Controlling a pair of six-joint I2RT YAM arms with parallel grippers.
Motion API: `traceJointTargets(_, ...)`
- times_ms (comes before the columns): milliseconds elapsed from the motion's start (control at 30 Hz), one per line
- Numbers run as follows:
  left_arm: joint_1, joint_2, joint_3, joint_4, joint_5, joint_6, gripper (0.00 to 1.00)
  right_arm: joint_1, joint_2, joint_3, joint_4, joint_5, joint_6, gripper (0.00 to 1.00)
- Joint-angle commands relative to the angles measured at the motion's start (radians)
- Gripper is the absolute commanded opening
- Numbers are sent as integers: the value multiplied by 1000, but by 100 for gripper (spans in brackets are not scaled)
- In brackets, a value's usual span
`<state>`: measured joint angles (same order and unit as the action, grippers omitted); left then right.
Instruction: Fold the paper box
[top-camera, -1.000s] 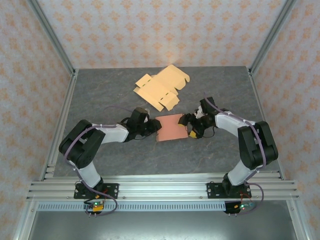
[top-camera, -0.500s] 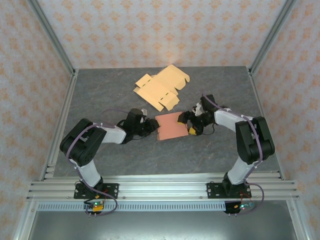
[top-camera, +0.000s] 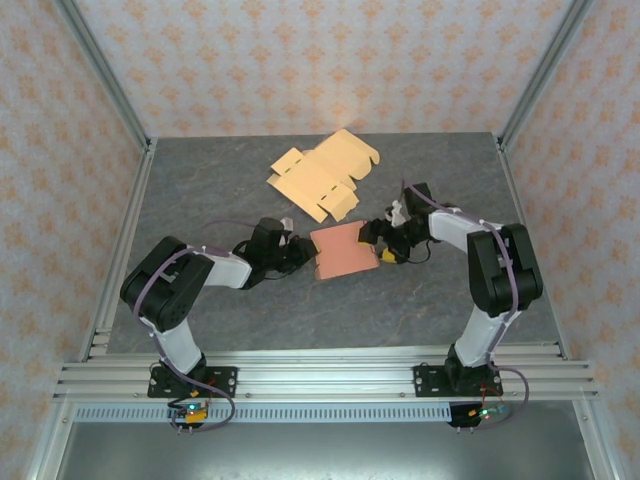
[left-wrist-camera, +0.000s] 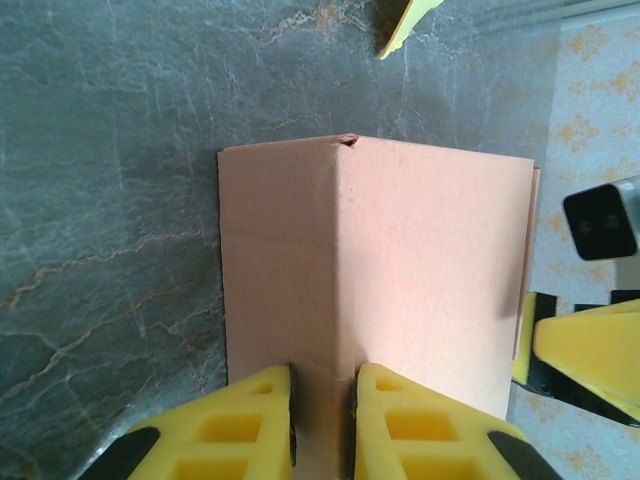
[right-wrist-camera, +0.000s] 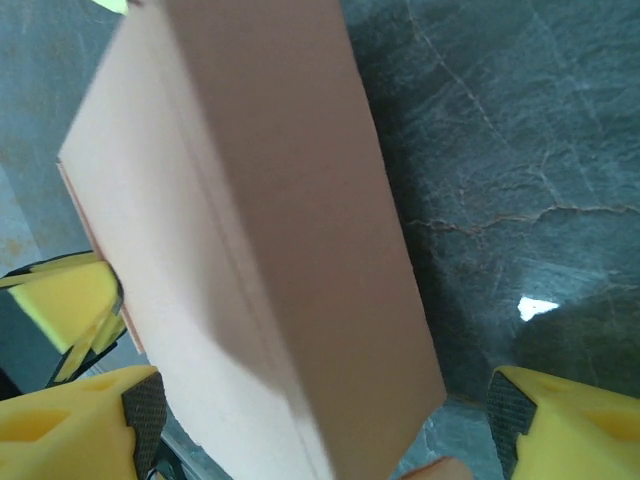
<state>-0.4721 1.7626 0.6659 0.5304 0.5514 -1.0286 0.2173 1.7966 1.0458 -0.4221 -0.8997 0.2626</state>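
Observation:
The pink paper box (top-camera: 345, 251) stands with raised sides on the grey table between my two arms. My left gripper (top-camera: 304, 255) is at its left edge. In the left wrist view the two yellow fingers (left-wrist-camera: 250, 425) are at a raised crease of the paper box (left-wrist-camera: 420, 260), and the left gripper (left-wrist-camera: 322, 415) is part open. My right gripper (top-camera: 379, 243) is at the box's right edge. In the right wrist view the right gripper (right-wrist-camera: 320, 430) stands open, its fingers wide on either side of the tilted paper box (right-wrist-camera: 260, 230), with a gap at the right pad.
A flat, unfolded tan cardboard blank (top-camera: 325, 175) lies behind the box towards the back of the table; its corner (left-wrist-camera: 400, 20) shows in the left wrist view. Metal frame posts and patterned walls close in the table (top-camera: 400, 300) on three sides.
The left fingers have partly closed at the box's crease. The right gripper has shifted a little back along the box's right edge, staying wide.

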Motion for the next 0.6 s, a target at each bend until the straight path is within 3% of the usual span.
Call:
traceJointTargets(0,12,82,-51,-201,-47,-7,17,1,52,29,48,-77,-31,80)
traceJointTargets(267,27,111,-65,-146,-19,-31,15,45,92,27,124,-185,-9,76)
traceJointTargets(367,27,117,-61,-141,-11,-31,16,45,98,32,135,-200,3,66)
traceJointTargets(567,27,70,-77,-63,26,-9,38,47,69,8,192,-207,107,51)
